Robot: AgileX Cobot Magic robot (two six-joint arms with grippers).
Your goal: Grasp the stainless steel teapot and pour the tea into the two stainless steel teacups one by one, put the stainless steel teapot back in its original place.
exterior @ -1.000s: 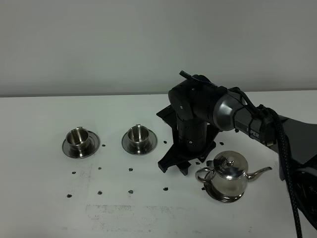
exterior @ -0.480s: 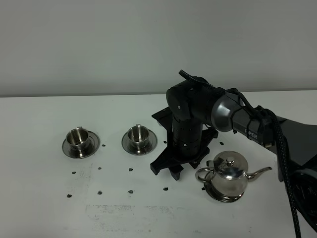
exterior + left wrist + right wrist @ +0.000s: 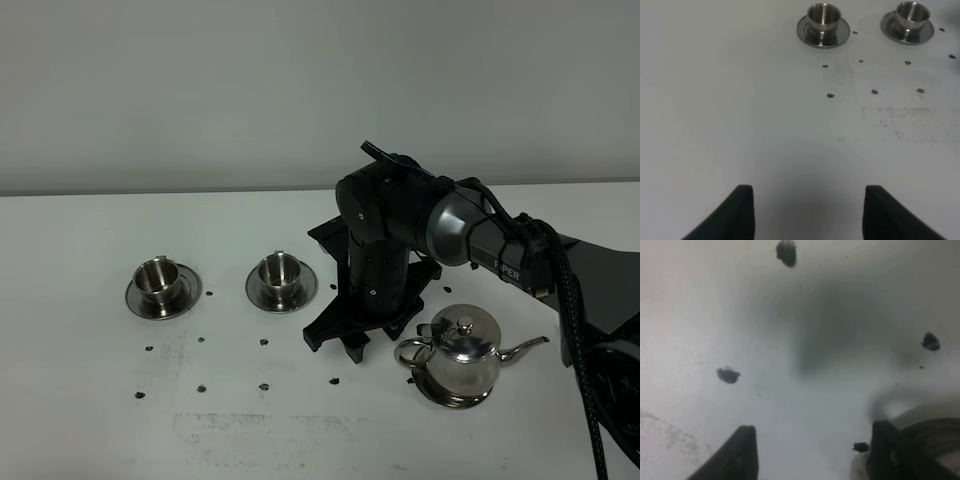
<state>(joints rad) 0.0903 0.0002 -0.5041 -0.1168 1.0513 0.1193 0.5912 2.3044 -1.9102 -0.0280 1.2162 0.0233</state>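
The stainless steel teapot (image 3: 462, 352) stands upright on its round saucer (image 3: 452, 397) at the right front, handle toward the left and spout toward the right. Just left of its handle, my right gripper (image 3: 335, 345) points down at the table, open and empty. In the right wrist view the open right gripper (image 3: 812, 455) hovers over bare table, with a blurred part of the teapot (image 3: 930, 437) beside one finger. The two stainless steel teacups (image 3: 159, 278) (image 3: 279, 271) sit on saucers at the left. The left gripper (image 3: 807, 215) is open, far from the teacups (image 3: 823, 17) (image 3: 912, 14).
Small dark specks (image 3: 264, 386) dot the white table (image 3: 100, 420) in front of the cups and around the teapot. The right arm's thick black body (image 3: 400, 225) and cable (image 3: 575, 320) rise behind and to the right of the teapot.
The right gripper shifted slightly left, away from the teapot's handle, then held still. The teapot and cups have not moved.
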